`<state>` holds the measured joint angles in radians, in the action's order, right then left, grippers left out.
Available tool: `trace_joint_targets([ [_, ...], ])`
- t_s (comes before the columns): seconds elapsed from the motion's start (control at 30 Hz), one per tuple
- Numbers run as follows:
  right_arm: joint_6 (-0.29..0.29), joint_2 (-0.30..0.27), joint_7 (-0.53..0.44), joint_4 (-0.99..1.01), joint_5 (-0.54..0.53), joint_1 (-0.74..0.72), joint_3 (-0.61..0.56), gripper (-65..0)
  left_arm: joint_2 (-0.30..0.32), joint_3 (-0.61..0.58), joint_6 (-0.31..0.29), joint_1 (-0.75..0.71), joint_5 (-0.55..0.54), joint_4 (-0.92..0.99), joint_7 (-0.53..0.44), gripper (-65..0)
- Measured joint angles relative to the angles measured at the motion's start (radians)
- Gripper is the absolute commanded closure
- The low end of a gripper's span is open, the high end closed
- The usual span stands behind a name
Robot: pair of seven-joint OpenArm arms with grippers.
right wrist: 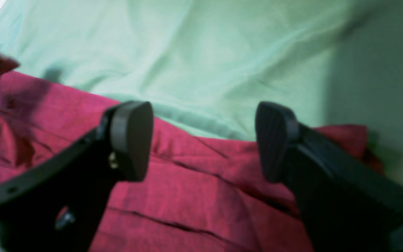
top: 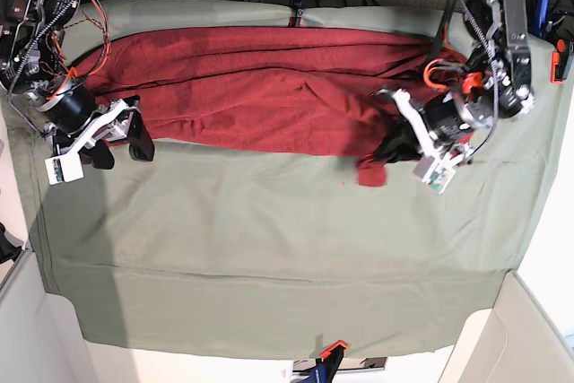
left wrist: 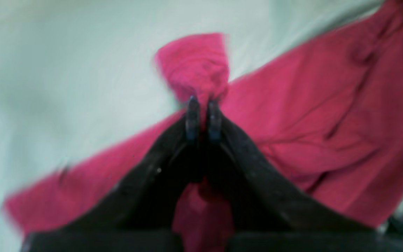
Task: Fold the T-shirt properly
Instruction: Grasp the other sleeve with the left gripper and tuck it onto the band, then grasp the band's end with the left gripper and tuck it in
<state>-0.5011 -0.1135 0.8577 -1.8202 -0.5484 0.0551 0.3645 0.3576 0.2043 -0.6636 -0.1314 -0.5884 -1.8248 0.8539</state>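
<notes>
Left gripper [left wrist: 203,119] pinching T-shirt [left wrist: 327,115] fold, seen overhead.

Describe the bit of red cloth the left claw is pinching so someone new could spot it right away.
Start from the pale green sheet that covers the table, then find the dark red T-shirt stretched along its far side. At the shirt's near edge, the left claw is shut on a small red flap, the only red bit poking out onto the green.

The base view looks straight down from high up. Each wrist view looks close along its own fingers, and all three share the T-shirt [top: 260,87] on the green sheet [top: 269,248].
</notes>
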Motion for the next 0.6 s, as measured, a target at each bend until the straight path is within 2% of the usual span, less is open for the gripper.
trace_joint_targets([
  [0.17, 0.0, 0.0, 0.0, 0.0, -0.001, 0.0, 0.0, -44.7, 0.0, 0.093, -0.002, -0.037, -0.003, 0.002, -0.016, 0.0],
  [0.2, 0.0, 0.0, 0.0, 0.0, -0.002, 0.0, 0.0, -44.7, 0.003, 0.095, -0.003, -0.046, 0.001, 0.01, -0.021, -2.9],
  [0.33, 0.0, 0.0, -0.001, 0.0, -0.002, 0.0, 0.0, -44.7, 0.011, 0.096, 0.005, -0.094, 0.051, 0.079, -0.019, -29.1],
  [0.4, 0.0, 0.0, -0.001, 0.0, -0.002, 0.0, 0.0, -44.7, 0.009, 0.096, 0.053, -0.108, 0.083, 0.102, -0.024, -35.3],
  [0.47, 0.0, 0.0, 0.0, 0.0, -0.002, 0.0, 0.0, -44.7, 0.009, 0.1, 0.084, -0.112, 0.105, 0.108, -0.056, -35.7],
  [0.6, 0.0, 0.0, 0.0, 0.0, -0.002, 0.0, 0.0, -44.7, 0.007, 0.166, 0.114, -0.112, 0.098, 0.108, -0.06, -35.7],
])
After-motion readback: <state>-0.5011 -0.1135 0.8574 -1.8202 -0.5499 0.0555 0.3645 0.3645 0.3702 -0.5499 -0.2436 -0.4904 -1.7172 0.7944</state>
